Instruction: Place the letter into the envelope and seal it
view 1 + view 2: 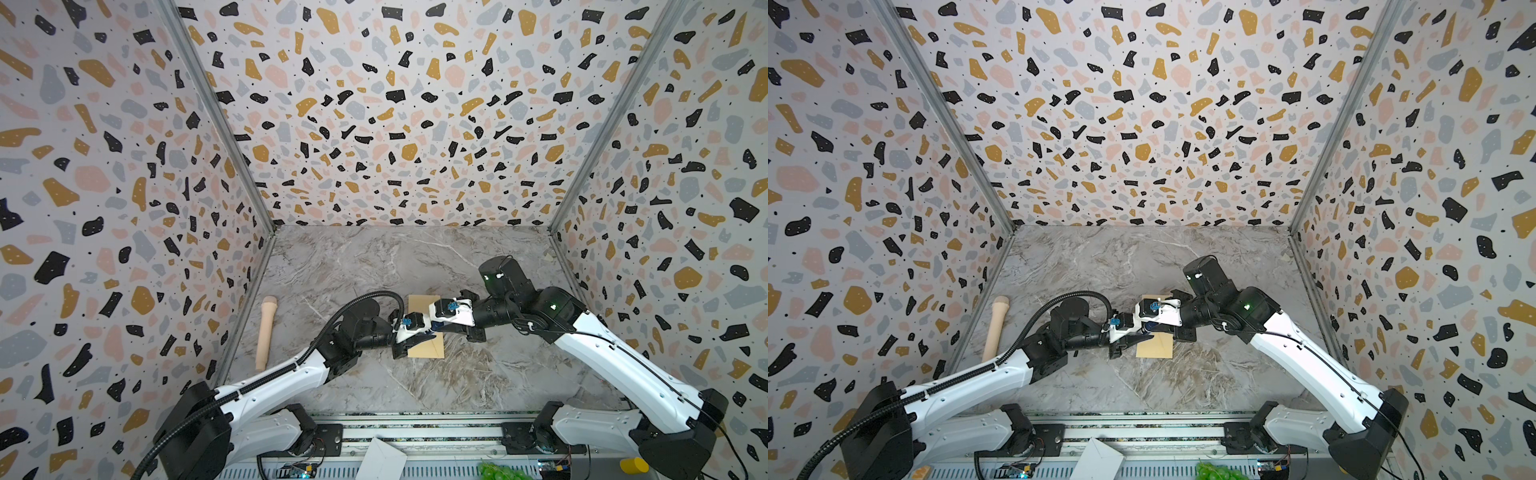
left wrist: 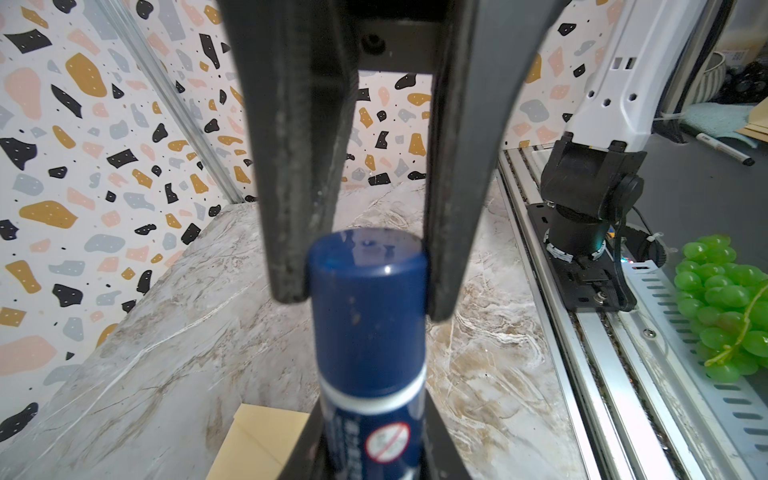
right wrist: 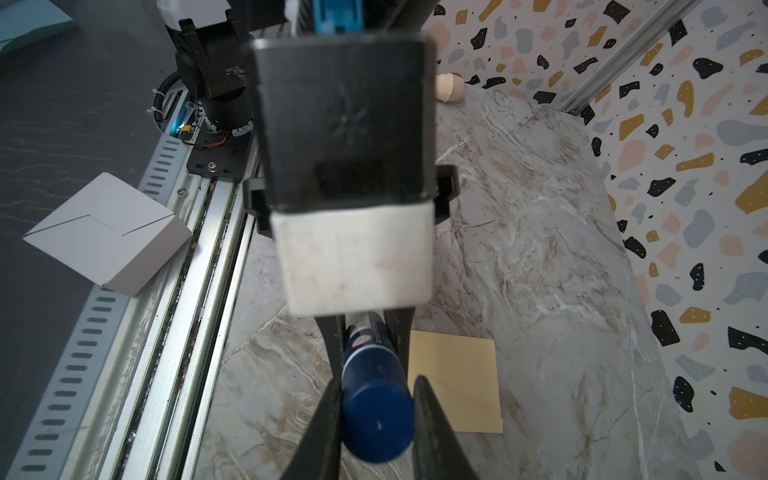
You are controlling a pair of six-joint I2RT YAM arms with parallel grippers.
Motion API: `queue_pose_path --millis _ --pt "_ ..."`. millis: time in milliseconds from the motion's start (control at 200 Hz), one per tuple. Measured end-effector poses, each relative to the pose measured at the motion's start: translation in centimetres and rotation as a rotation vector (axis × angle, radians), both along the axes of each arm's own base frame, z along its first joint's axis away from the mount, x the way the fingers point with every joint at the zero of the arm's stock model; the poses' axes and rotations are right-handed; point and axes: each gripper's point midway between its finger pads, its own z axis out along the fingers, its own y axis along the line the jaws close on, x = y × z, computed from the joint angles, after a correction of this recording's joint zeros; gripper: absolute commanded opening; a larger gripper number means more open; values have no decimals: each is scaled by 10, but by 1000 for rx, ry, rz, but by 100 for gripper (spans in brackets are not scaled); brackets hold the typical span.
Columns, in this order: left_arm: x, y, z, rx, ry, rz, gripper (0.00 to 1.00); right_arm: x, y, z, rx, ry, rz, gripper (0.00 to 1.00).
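We see the left gripper (image 3: 369,349) clamped on the body of a blue glue stick (image 2: 370,365) and the right gripper (image 2: 365,291) closed from 2 sides on its cap (image 3: 376,419), both over the tan envelope (image 3: 457,382), which lies flat on the marble table (image 1: 415,382).

Both top views look steeply down from above the aluminium front rail (image 1: 415,420) toward the terrazzo-patterned rear wall (image 1: 395,124), covering the whole grey marble-patterned tabletop (image 1: 374,270); their coverage is nearly identical. Left wrist view: very close on a dark blue cylindrical plastic tube (image 2: 368,332), facing the right arm's black base (image 2: 582,195). Right wrist view: equally close, facing opposite; shares that tube and the plain tan paper envelope (image 3: 457,374).
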Motion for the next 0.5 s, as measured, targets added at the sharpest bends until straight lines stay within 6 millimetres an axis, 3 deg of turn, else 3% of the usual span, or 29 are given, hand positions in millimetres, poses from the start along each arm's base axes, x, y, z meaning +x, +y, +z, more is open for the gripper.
queue_pose_path --millis 285,501 --pt "36 15 10 -62 -31 244 0 37 14 8 144 211 -438 0" --pt "58 35 15 -108 -45 425 0 64 37 11 241 507 -789 0"
